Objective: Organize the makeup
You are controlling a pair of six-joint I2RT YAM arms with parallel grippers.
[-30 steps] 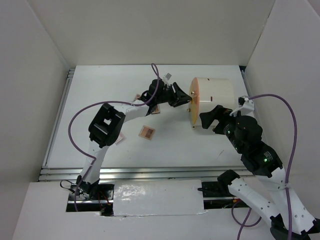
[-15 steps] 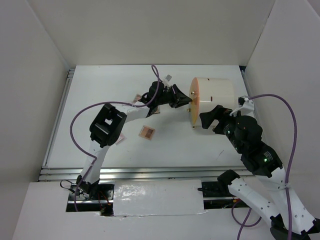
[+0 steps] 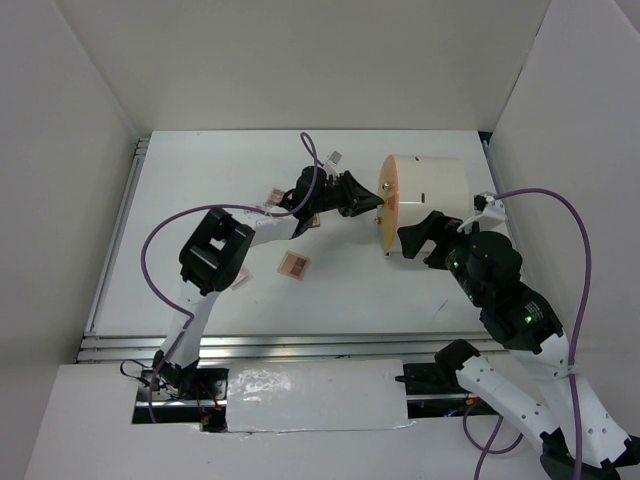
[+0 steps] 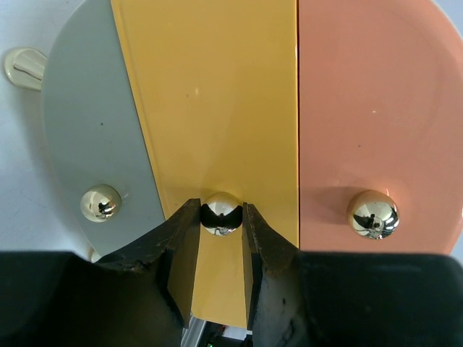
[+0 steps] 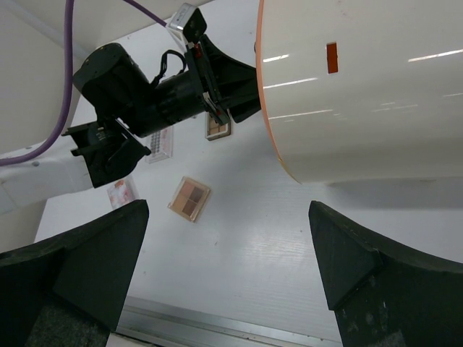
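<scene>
The cream cylindrical container lies on its side, its round face split into grey, yellow and orange drawer fronts, each with a brass knob. My left gripper is shut on the yellow drawer's knob, one finger against each side. Makeup lies on the table: a brown eyeshadow palette in the middle, another palette under the left arm, and white-pink packets to the left. My right gripper hangs open over the table beside the container's near side, holding nothing.
White walls stand around the table on the left, back and right. A metal rail runs along the near edge. A small white wrist camera is mounted behind the left gripper. The left arm's purple cable loops over the table's left part.
The left gripper's jaws have narrowed onto the yellow drawer's knob. The right arm and the makeup have not moved.
</scene>
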